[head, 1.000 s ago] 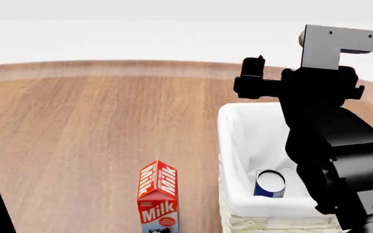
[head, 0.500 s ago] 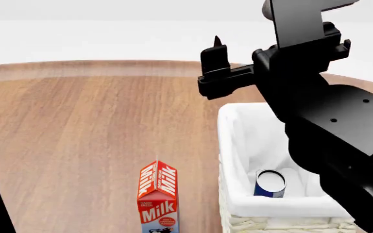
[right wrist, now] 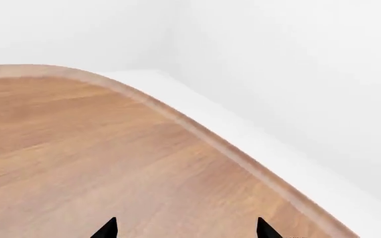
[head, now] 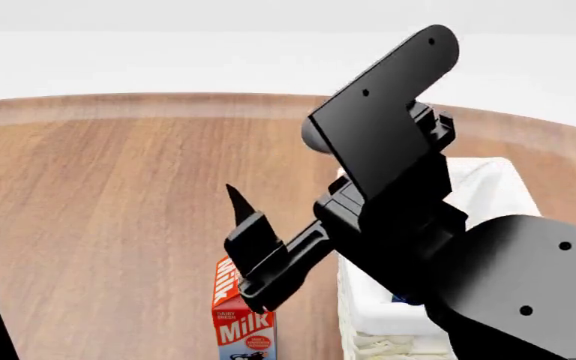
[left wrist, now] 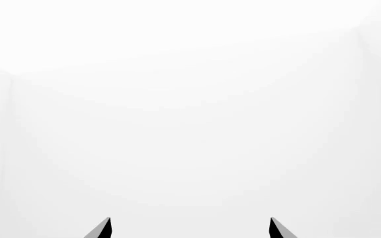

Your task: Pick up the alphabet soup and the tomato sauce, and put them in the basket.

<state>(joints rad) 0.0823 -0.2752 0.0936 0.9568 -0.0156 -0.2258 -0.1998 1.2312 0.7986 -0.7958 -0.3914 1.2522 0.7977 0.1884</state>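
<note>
Basket [head: 488, 176]: mostly hidden behind the right arm; only its far rim and part of the near wall show. Alphabet soup: a blue sliver at most, too small to confirm. Tomato sauce: not visible. Milk carton [head: 243, 326]: top covered by the right gripper [head: 248, 244], base cut by picture edge. Both wrist views: only fingertips show.

The only readable text is on the milk carton [head: 243, 326] in the head view: "Milk" in white letters on the red lower front panel, and part of the same word on the slanted red top, half hidden by the black arm. The smaller print beneath it is too small to read
</note>
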